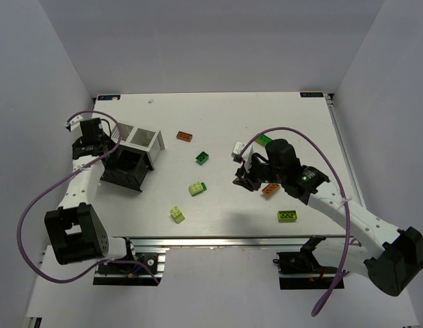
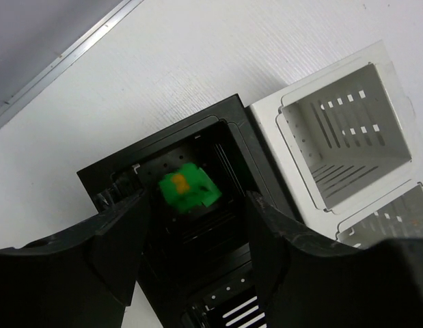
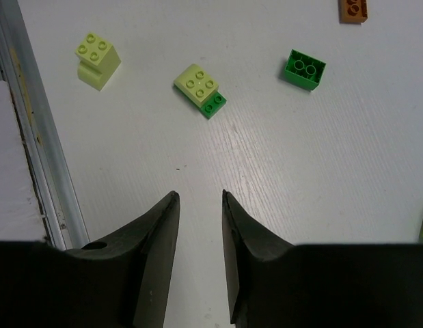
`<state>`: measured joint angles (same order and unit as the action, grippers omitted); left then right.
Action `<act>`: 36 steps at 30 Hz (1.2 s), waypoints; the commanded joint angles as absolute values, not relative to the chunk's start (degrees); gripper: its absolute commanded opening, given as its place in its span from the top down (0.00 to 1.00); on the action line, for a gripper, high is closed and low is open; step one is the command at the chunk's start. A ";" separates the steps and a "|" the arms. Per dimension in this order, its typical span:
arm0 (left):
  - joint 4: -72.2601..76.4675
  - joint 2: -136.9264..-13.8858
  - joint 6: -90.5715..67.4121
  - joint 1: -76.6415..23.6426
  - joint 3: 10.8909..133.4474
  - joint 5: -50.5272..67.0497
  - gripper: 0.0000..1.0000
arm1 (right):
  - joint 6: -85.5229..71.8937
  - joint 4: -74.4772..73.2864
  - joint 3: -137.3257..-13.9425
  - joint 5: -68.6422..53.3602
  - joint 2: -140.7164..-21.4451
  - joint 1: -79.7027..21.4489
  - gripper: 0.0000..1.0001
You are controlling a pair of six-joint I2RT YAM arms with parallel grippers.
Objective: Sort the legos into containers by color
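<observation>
1. The left gripper (image 2: 196, 222) hangs open over the black box (image 2: 163, 137), and a green brick (image 2: 187, 188) lies inside.
2. The right gripper (image 3: 199, 199) hovers above the bench (image 3: 266, 171), jaws slightly apart and empty.
3. The lime brick (image 3: 196, 80) ahead looks light, rigid and slick, so pinch its flat sides, not the studs.
</observation>
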<state>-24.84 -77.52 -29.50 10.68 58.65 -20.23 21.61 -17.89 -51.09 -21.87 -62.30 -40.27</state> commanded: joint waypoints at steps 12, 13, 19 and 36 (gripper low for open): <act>-18.75 -64.54 -23.05 10.37 55.65 1.01 0.25 | 25.04 -17.22 -51.15 -25.74 -62.14 -40.69 0.50; -16.89 -63.03 -22.77 9.76 54.33 5.84 0.25 | 26.09 -17.49 -50.98 -26.71 -61.70 -40.69 0.49; -7.30 -58.36 -26.81 1.07 47.20 22.76 0.22 | 40.06 -17.67 -49.39 -31.73 -64.33 -40.96 0.33; -7.55 -48.36 -22.24 -8.00 41.04 18.47 0.19 | 94.39 -37.17 -86.90 -29.63 -114.39 -40.61 0.11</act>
